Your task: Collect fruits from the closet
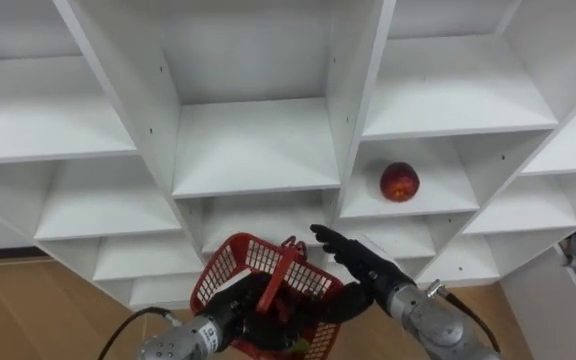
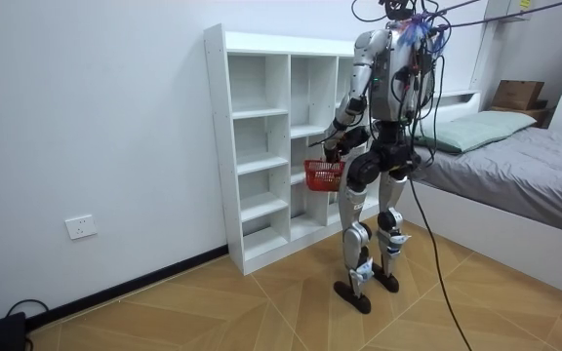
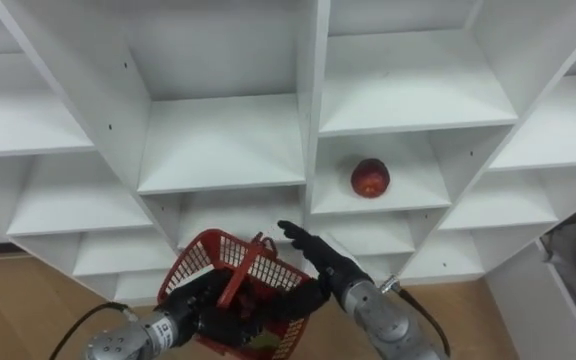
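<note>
A red fruit [image 1: 399,182] with a yellowish patch lies on a shelf of the white closet [image 1: 253,150], in the column right of centre. Below it and to the left, my right hand [image 1: 356,260] reaches out with straight fingers, open and holding nothing, a shelf's height short of the fruit. My left hand [image 1: 230,308] is curled round the handle of a red mesh basket [image 1: 258,262], which it holds up in front of the lower shelves. The basket's handle [image 1: 293,250] stands up beside my right hand. Something yellowish-green lies low in the basket.
In the room view I stand upright close to the closet [image 2: 252,146], basket [image 2: 324,174] at waist height. A bed [image 2: 525,166] with a cardboard box [image 2: 518,94] behind it lies at the room view's right. The other shelves I see are bare.
</note>
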